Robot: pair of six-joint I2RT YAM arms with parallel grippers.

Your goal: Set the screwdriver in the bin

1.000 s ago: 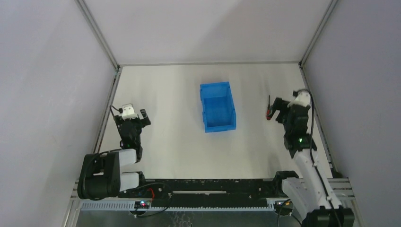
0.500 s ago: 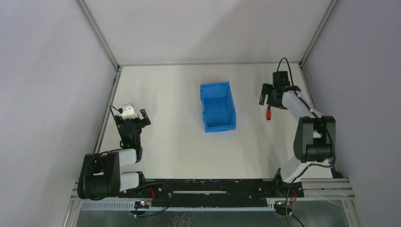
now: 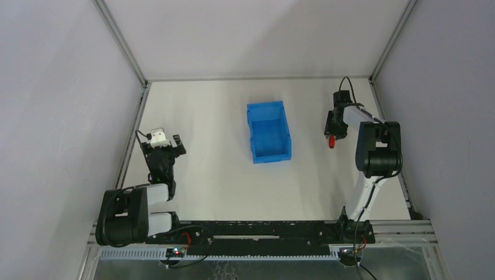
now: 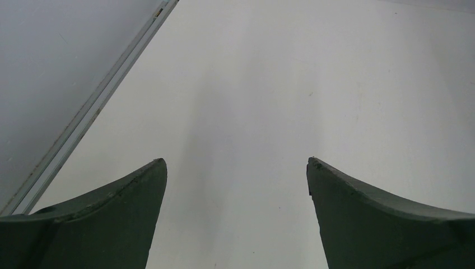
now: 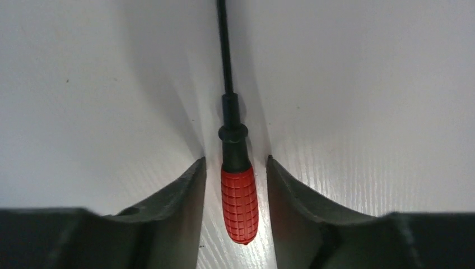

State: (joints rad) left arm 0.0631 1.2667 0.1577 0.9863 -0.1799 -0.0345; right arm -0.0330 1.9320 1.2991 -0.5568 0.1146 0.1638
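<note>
The screwdriver (image 5: 239, 202), with a red gridded handle and a thin black shaft, lies flat on the white table. In the top view its handle (image 3: 331, 142) shows to the right of the blue bin (image 3: 271, 153). My right gripper (image 5: 235, 159) is down at the table and straddles the handle. Its fingers (image 5: 185, 190) stand close on either side, with a thin strip of table showing between each and the handle. From above, the right gripper (image 3: 331, 132) covers most of the shaft. My left gripper (image 4: 236, 162) is wide open over bare table, far left of the bin (image 3: 166, 146).
A metal rail (image 4: 95, 109) runs along the table's left edge beside the left gripper. Grey walls enclose the table on three sides, and the right wall rail (image 3: 382, 111) lies close behind the right arm.
The right arm has reached forward and lowered its gripper over the screwdriver, and its jaws have narrowed from wide open to close around the handle. The left arm and the bin are unmoved.
</note>
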